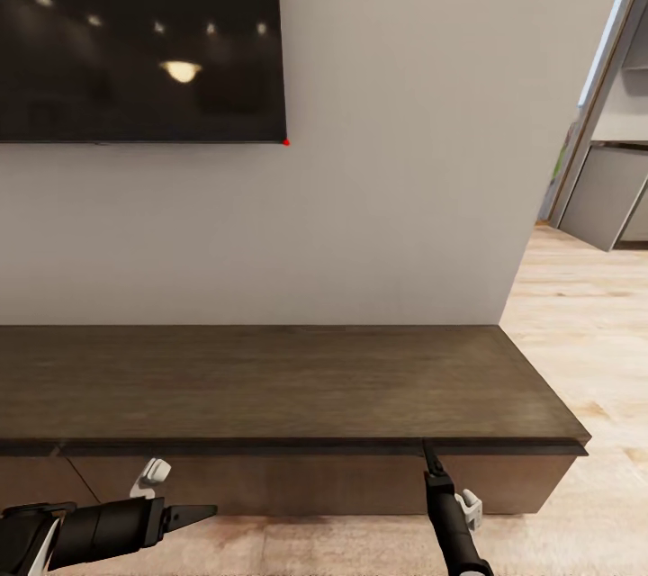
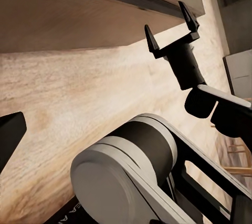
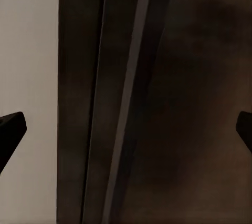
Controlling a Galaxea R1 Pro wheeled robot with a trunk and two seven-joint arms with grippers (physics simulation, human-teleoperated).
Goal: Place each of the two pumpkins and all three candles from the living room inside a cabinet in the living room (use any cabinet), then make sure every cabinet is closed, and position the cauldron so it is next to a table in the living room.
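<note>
The long cabinet (image 1: pixel 288 387), of dark matte wood grain with a thin black edge, stands against the plain pale wall (image 1: pixel 396 153). The right gripper (image 2: pixel 172 28), its black pointed fingers spread apart, reaches to the cabinet's front edge. The left gripper (image 1: pixel 184 517) hangs low over the pale plank floor (image 1: pixel 585 324); whether it is open I cannot tell.

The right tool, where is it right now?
In the head view the right tool is low on the right, open, its tips up at the front top edge of the long brown cabinet, below the wall.
</note>
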